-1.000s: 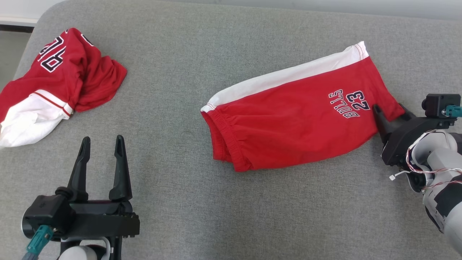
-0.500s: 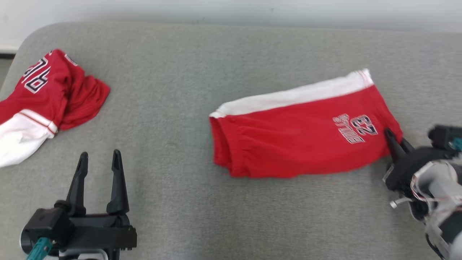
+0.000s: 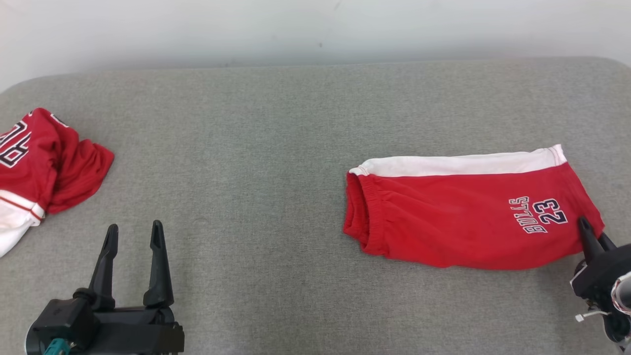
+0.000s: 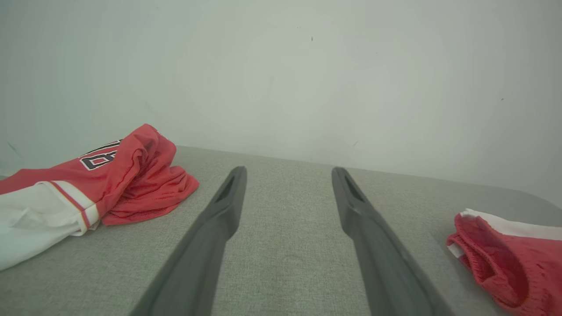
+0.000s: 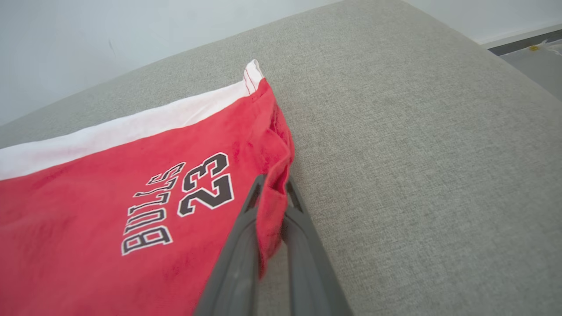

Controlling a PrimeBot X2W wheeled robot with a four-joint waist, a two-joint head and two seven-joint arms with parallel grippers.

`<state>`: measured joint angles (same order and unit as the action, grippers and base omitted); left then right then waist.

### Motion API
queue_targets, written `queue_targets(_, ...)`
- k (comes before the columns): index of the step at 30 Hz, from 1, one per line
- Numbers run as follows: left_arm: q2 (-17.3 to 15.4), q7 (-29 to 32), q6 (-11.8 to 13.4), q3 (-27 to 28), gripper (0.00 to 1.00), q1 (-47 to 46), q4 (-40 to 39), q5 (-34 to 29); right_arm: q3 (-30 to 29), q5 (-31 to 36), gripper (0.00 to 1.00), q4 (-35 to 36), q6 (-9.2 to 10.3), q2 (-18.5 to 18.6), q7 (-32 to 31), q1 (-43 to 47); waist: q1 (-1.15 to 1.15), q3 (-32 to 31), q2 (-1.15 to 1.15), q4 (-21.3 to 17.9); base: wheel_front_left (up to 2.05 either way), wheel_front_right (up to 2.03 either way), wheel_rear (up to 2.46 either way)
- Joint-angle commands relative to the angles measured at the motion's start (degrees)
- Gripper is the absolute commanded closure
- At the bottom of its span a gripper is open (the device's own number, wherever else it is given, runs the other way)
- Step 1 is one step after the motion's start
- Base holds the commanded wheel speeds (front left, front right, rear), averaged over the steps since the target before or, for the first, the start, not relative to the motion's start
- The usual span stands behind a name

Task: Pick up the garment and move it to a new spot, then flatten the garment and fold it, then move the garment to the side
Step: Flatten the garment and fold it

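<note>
While the right gripper (image 5: 273,184) has its fingers (image 5: 235,267) pressed together on the hem corner of the red shorts (image 3: 458,222), a fold of red cloth bunches up between the two tips, just beside the "BULLS 23" print (image 5: 180,199). From that pinched corner the shorts stretch leftward, lying flat on the grey upholstered surface (image 3: 256,148) with the white side stripe along the far edge and the elastic waistband at the left end. Well apart from them, the left gripper (image 3: 134,228) hovers above the surface with its fingers spread wide, holding nothing. A crumpled red-and-white jersey (image 3: 39,162) lies at the surface's far left.
</note>
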<state>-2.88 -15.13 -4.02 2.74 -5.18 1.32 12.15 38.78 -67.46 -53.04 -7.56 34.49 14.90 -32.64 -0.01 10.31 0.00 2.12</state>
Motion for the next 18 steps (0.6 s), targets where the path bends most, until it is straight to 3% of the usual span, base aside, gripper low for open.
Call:
queue_targets(1,-0.04,-0.02,0.15,0.42,0.00,0.91,-0.14,-0.69,-0.45,1.09,1.00,0.78,0.15,-0.49,0.33,-0.56,0.01,-0.47,0.00,-0.74,0.00,0.00,0.00)
queue_targets(7,-0.04,-0.02,-0.25,0.92,0.00,0.97,-0.07,-0.97,-2.29,5.68,1.00,4.67,0.15,-2.03,0.34,-2.49,0.01,-0.99,0.00,-0.99,0.00,0.00,0.00)
queue_targets(18,-0.04,-0.02,-0.25,0.54,0.00,1.56,-0.09,-0.44,-5.10,16.99,1.00,20.94,0.14,-7.69,0.35,1.41,0.01,-2.49,0.00,0.57,0.00,0.00,0.00)
